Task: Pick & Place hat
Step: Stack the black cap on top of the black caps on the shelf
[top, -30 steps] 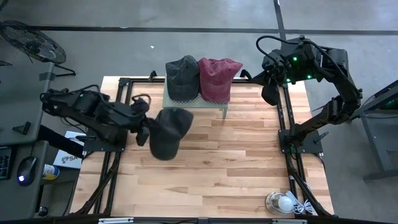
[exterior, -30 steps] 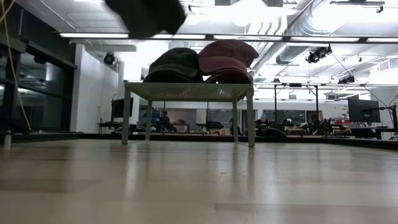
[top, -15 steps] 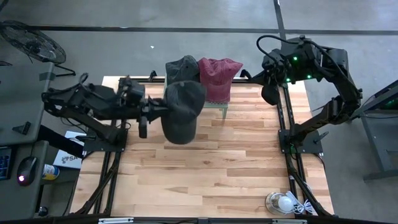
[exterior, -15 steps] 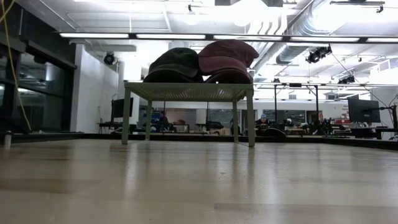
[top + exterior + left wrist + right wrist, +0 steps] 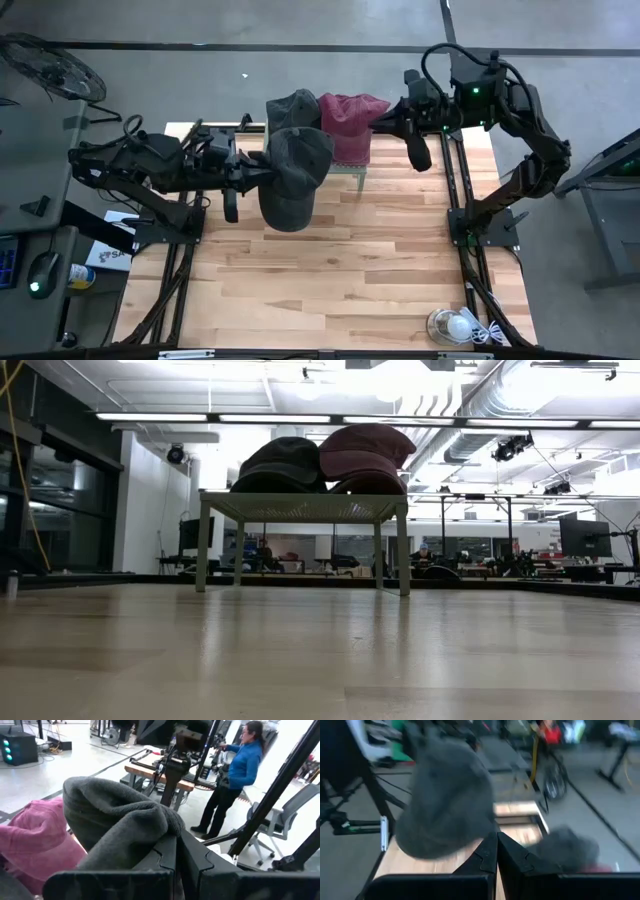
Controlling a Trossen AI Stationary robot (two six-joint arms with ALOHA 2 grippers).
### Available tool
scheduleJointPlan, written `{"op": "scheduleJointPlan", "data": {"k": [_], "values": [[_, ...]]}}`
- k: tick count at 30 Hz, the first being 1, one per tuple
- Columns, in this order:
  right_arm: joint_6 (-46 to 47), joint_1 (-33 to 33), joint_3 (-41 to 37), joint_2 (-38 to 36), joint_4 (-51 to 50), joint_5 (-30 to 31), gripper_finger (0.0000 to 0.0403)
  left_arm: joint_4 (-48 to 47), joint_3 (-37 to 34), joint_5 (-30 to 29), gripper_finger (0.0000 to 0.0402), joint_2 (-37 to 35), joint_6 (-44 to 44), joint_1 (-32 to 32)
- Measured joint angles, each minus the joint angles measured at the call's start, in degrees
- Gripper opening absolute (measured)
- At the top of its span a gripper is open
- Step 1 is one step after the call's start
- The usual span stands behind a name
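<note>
We count three hats and two arms over the light wooden bench (image 5: 330, 270). At far left, off the bench, we see one round fan (image 5: 45, 68). The left tool (image 5: 262, 172) reaches in from the left, its two fingers pressed together and pinching the edge of a dark grey fabric cap (image 5: 292, 178), held up in the air above the bench, just in front of the small pale green mesh stand (image 5: 345, 168). In the left wrist view the same cap drapes over the closed fingers (image 5: 172, 855). On the stand sit two more hats side by side, touching: one dark grey cap (image 5: 290, 108) on the left, partly hidden under the held one, and one maroon cap (image 5: 352, 122) on the right. The low view shows both on top of the stand. Further right, the right tool (image 5: 418, 155) hangs beside the maroon cap near the stand's right end, fingers pressed together, holding nothing. One white bulb-like object (image 5: 452, 325) lies at the bench's near right corner. One person in a blue top (image 5: 235, 775) stands in the room behind.
</note>
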Motion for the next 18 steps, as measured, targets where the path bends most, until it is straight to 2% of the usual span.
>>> {"op": "scheduleJointPlan", "data": {"k": [4,14,18], "values": [[-5.40,1.92,0.02,1.40,3.22,-1.79,0.0035,0.16,0.00,-0.03,0.0000,0.62,0.22,0.00],[-6.99,3.71,-0.03,8.07,3.55,-1.93,0.0215,0.29,0.02,0.26,0.0000,1.49,0.34,0.00],[-7.41,4.31,-0.07,9.24,3.55,-1.68,0.0255,0.10,0.00,0.22,0.0000,1.62,0.32,0.00]]}}
